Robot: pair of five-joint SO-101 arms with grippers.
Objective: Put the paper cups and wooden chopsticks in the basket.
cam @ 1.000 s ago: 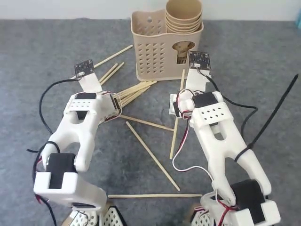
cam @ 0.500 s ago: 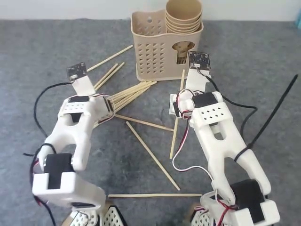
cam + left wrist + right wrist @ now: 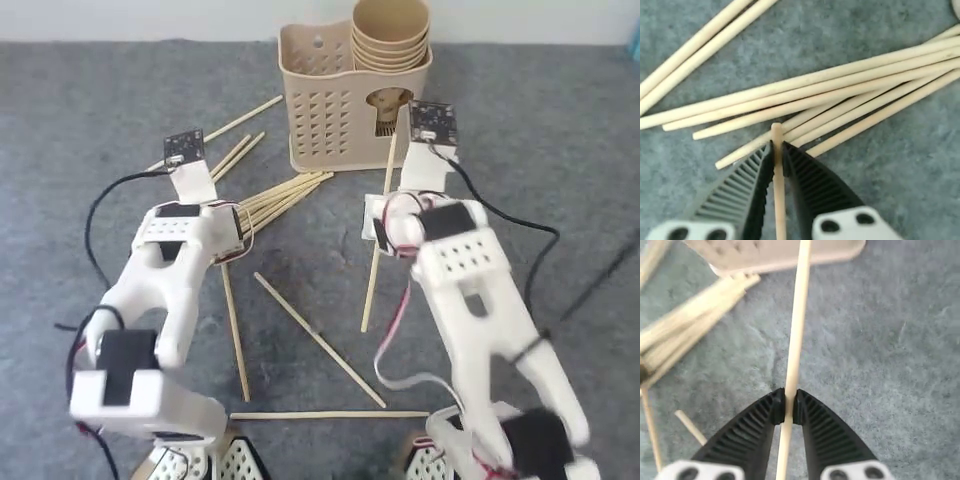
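Seen from above, the basket (image 3: 320, 120) stands at twelve o'clock on the table, with the cups (image 3: 392, 35) stacked in its compartment toward one o'clock. The left claw (image 3: 777, 146) is closed on a chopstick (image 3: 776, 131) very near its end, just beside the fanned bundle (image 3: 288, 193) at ten o'clock. The rest of that stick runs back toward seven o'clock. The right claw (image 3: 788, 404) is pinched on a second chopstick (image 3: 798, 320) nearer mid-length (the better-balanced hold), its far tip reaching the basket's base. Others lie loose: a pair (image 3: 236, 152) at eleven o'clock, a slanting stick (image 3: 318, 340) in the middle and a flat stick (image 3: 330, 415) at six o'clock.

The sticks look light, stiff, smooth and round, so they will likely roll or swivel in a thin pinch. One held by its end will probably swing. A firm hold near the middle should let it tip upright and drop into the free compartment.
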